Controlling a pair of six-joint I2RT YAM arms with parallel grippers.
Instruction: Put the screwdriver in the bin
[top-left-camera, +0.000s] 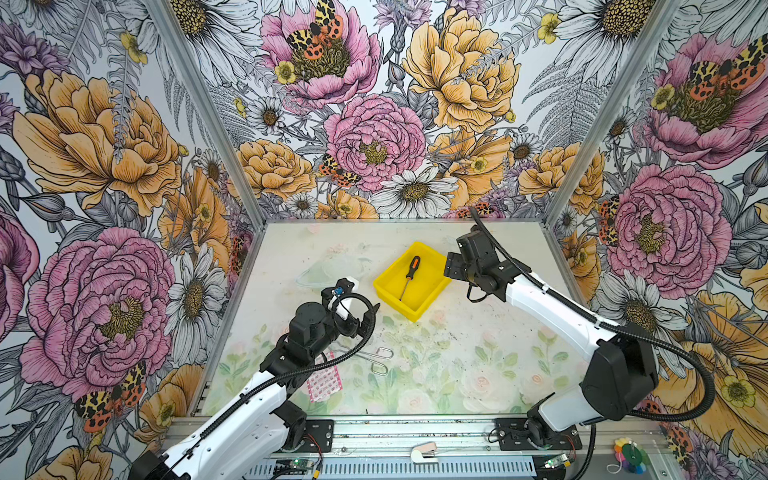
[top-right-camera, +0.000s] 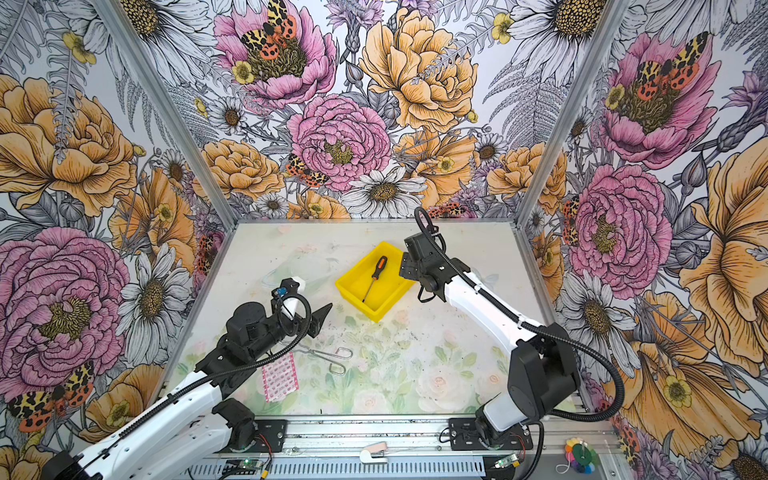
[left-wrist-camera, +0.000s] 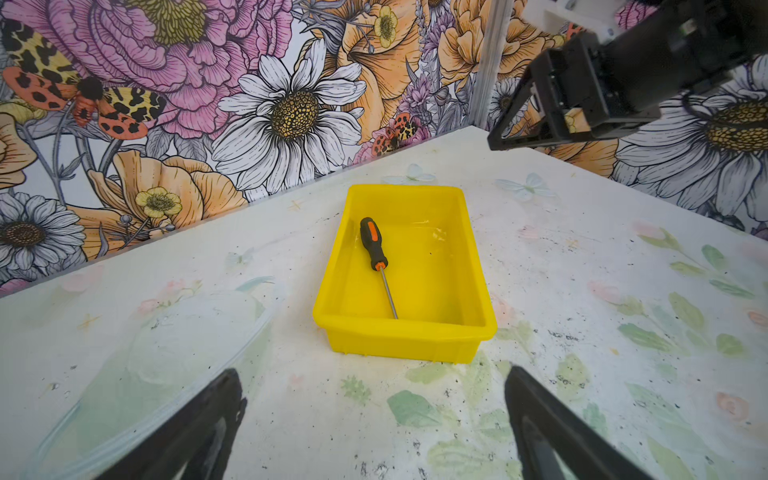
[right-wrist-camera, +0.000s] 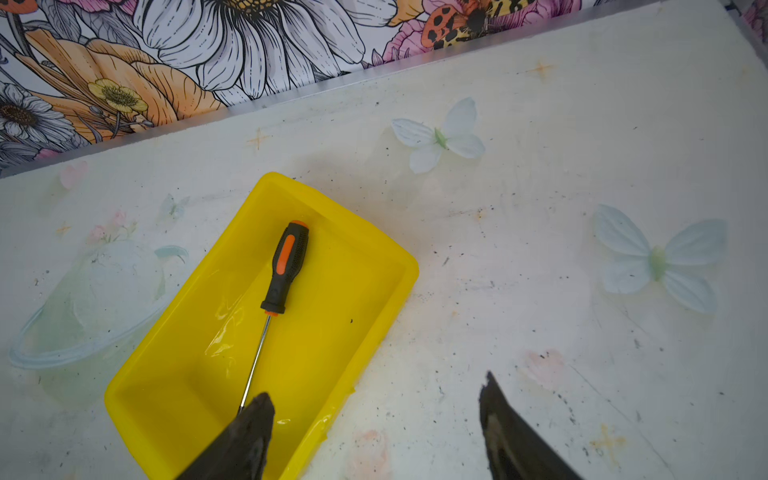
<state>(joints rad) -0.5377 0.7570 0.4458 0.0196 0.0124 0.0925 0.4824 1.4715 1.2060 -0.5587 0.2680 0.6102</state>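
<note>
Although the arms hang close by, the screwdriver (top-left-camera: 409, 277) lies flat on the floor of the bin (top-left-camera: 432, 291), its orange-and-black handle toward the far wall and its thin shaft running toward the near wall, nothing touching it. The left wrist view shows it the same way (left-wrist-camera: 376, 259), wholly inside the yellow walls (left-wrist-camera: 478, 291). I judge the task's one placement done; all that seems left is for the arms to draw clear.

The right hand (right-wrist-camera: 374, 432) is spread, with nothing between its fingers; in its own wrist view one finger (right-wrist-camera: 249, 432) overlaps the bin's near corner and hides the shaft's tip, and the second sits over bare bench (right-wrist-camera: 540, 208). In a top view it hovers at the bin's right edge (top-right-camera: 409, 266).

The left hand (left-wrist-camera: 374, 419) is spread and empty too, short of the bin on its near side.

Farther out on the bench lie silver wire tongs (top-left-camera: 376, 359) and a pink patterned packet (top-left-camera: 326, 382).

No brand, label or legible writing shows on the screwdriver, the bin or anything else in view.
</note>
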